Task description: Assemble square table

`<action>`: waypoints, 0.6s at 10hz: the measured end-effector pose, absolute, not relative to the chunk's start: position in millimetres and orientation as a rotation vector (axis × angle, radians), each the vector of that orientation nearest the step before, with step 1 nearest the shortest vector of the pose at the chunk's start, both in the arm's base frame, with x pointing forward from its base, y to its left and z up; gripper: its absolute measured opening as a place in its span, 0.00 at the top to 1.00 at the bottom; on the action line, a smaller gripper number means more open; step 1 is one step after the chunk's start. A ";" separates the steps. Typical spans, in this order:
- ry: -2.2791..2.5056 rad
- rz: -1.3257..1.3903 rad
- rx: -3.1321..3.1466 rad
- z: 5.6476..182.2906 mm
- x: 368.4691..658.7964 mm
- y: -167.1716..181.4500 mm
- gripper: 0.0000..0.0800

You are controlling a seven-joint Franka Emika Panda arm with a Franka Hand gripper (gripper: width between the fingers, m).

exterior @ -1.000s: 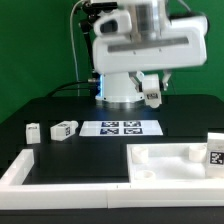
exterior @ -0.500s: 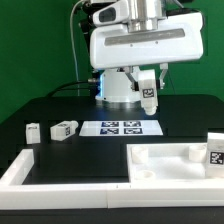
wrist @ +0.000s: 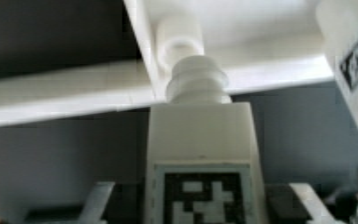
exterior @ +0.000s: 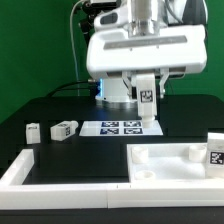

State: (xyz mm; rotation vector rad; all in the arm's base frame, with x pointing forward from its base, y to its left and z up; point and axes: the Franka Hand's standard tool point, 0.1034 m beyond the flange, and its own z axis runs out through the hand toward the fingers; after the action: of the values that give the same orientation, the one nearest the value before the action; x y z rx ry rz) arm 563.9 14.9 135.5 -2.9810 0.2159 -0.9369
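Observation:
My gripper [exterior: 146, 84] is shut on a white leg [exterior: 147, 108] with a black-and-white tag and holds it tilted above the marker board [exterior: 122, 127]. The white square top [exterior: 170, 160] lies at the front right with its raised rim up. Two loose legs [exterior: 33, 131] [exterior: 64, 128] lie at the exterior view's left, and another tagged leg [exterior: 214, 148] stands at the right edge. In the wrist view the held leg [wrist: 197, 140] fills the middle between my fingers [wrist: 114, 200], its threaded end pointing at a white rim [wrist: 87, 95].
A long white border rail [exterior: 40, 172] runs along the front left. The robot's white base [exterior: 118, 88] stands behind the marker board. A tagged white part [wrist: 357, 70] shows at the edge of the wrist view.
My gripper has moved level toward the exterior camera with the leg, from beside the robot's base to above the marker board. The other parts have not moved.

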 end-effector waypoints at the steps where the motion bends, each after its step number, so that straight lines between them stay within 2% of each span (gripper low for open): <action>1: 0.212 -0.937 -2.982 135.4 564.1 14.8 0.65; 2: 0.203 -0.940 -2.987 130.7 563.5 14.6 0.65; 3: 0.187 -0.906 -3.007 112.5 561.6 15.3 0.65; 5: 0.167 -0.948 -2.999 116.3 589.2 14.1 0.65; 6: 0.164 -0.961 -3.001 111.0 602.7 10.9 0.65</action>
State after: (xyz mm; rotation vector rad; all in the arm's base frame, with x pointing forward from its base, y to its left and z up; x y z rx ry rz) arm 602.7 10.9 111.0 -3.0009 0.1637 -0.9611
